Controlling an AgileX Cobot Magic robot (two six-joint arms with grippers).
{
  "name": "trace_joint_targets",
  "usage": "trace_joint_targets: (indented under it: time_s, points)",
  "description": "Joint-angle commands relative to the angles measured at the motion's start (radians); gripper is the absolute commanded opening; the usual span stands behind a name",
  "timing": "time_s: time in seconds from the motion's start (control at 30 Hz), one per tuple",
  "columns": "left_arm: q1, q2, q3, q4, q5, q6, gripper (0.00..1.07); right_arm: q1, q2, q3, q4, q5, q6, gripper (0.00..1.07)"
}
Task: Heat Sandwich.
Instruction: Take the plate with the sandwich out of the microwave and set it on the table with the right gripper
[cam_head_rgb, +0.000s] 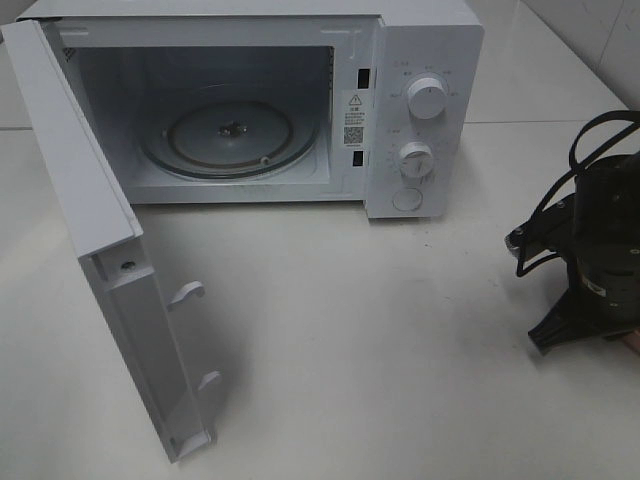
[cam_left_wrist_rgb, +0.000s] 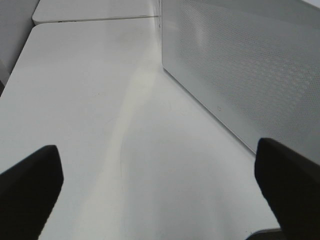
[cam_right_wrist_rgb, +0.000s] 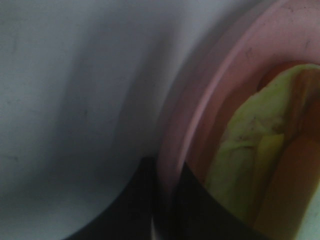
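item: sandwich (cam_right_wrist_rgb: 260, 150), yellowish, soft-looking, lying on a pink plate (cam_right_wrist_rgb: 200, 115) at the right edge of the white surface (cam_head_rgb: 380, 320). handling, by judgement: light, squashy, apt to slide; carry by the stiff plate rim, kept level. right end effector (cam_right_wrist_rgb: 167, 200): nearly closed, pinching that rim. left end effector (cam_left_wrist_rgb: 160, 190): fully spread, holding nothing, beside the door (cam_left_wrist_rgb: 240, 75) of the microwave (cam_head_rgb: 420, 110), which stands open, turntable (cam_head_rgb: 232, 130) bare.

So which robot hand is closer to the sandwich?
The right. The right gripper is shut on the rim of the pink plate holding the sandwich. The left gripper is open beside the microwave.
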Motion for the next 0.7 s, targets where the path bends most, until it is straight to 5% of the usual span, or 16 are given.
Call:
trace_joint_targets:
  time_s: [0.03, 0.37, 0.7]
  points:
    - [0.002, -0.023, 0.003, -0.008, -0.016, 0.001, 1.03, -0.005, 0.012, -0.002, -0.012, 0.000, 0.003, 0.04]
    - [0.002, -0.023, 0.003, -0.008, -0.016, 0.001, 1.03, -0.005, 0.012, -0.002, -0.009, 0.001, 0.003, 0.18]
    - [0.002, -0.023, 0.003, -0.008, -0.016, 0.001, 1.03, -0.005, 0.011, -0.050, 0.119, 0.071, -0.071, 0.50]
